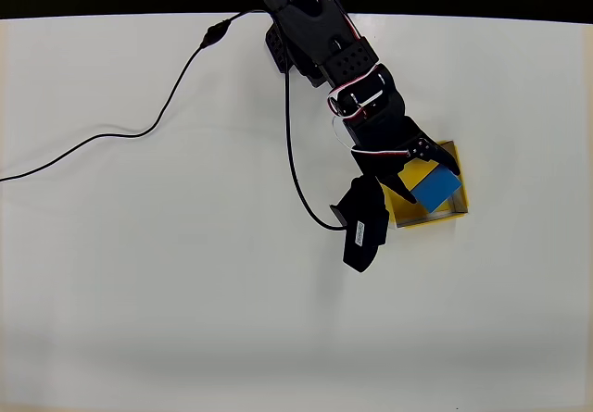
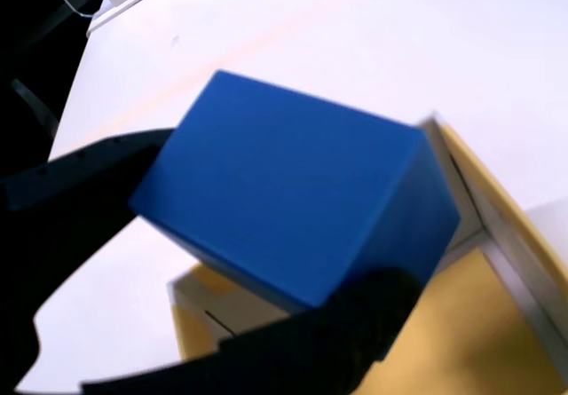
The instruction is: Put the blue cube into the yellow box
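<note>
One tool (image 1: pixel 428 173) grips blue cube (image 1: pixel 435 187) over yellow box (image 1: pixel 456 210); white table (image 1: pixel 185 292) open around.

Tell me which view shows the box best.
Overhead view: the box shows almost whole on the table, with the cube over it in the gripper. The wrist view shows only a corner, with the cube blocking the rest.

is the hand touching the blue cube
Touching. In the wrist view the hand has black fingers pressed against opposite sides of the cube, with no gap, above the yellow box.
</note>
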